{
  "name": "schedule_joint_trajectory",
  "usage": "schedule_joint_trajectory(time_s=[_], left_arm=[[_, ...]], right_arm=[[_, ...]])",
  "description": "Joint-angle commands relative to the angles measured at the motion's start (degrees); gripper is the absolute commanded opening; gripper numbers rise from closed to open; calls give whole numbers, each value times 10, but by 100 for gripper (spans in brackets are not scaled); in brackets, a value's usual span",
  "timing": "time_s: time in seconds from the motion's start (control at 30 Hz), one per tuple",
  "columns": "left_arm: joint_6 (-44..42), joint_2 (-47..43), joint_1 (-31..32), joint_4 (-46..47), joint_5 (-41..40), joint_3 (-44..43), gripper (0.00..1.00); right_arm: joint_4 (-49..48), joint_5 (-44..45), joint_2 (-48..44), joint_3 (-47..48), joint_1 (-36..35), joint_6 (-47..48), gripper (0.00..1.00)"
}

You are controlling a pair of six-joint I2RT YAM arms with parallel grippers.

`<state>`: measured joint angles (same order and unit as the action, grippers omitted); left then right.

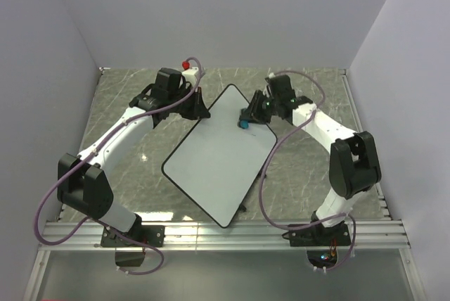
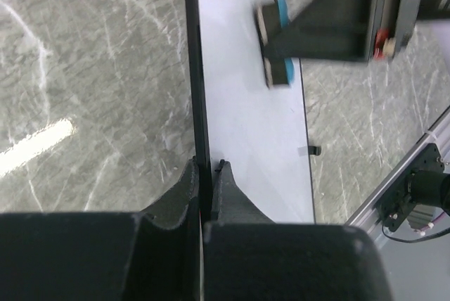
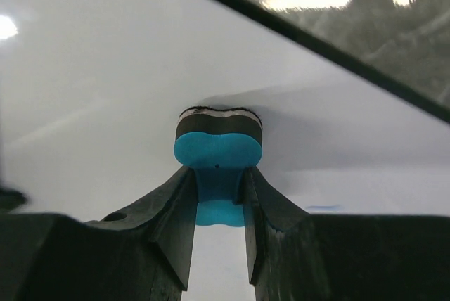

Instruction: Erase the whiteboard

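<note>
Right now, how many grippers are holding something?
2: the left gripper clamps the rim of the whiteboard; the right gripper holds the eraser against its far end.

- Whiteboard [image 1: 218,160]: plain white face, thin black rim.
- Eraser [image 3: 218,152]: bright blue body, with a black layer and a pale grey layer at its far end.
- Bench [image 1: 309,174]: grey-green stone pattern with white veins.
- Left hand [image 2: 206,172] and right hand [image 3: 218,178]: matte black.
- Left arm [image 1: 112,139] and right arm [image 1: 323,124]: white links, black joints.
- Cables [image 1: 42,202]: lilac.
- Small knob [image 1: 186,64]: red.
</note>
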<state>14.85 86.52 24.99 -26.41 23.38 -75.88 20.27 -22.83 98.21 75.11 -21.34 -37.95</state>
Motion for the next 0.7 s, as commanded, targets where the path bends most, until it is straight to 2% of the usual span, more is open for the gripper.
schedule_joint_trajectory(time_s=[0.0,0.2,0.3,0.47,0.67], left_arm=[[-36,-4,14,7,-1,-14,0],[-35,4,14,6,4,-18,0],[-33,9,14,6,8,-23,0],[-33,16,14,5,14,-28,0],[-30,15,15,2,18,-30,0]], right_arm=[[-22,3,-38,-126,-2,1,0],[-73,-1,-126,-296,-1,-21,0],[-80,-1,-148,-322,-1,-27,0],[-65,9,-133,-278,2,-23,0],[-29,4,-55,-132,38,-6,0]])
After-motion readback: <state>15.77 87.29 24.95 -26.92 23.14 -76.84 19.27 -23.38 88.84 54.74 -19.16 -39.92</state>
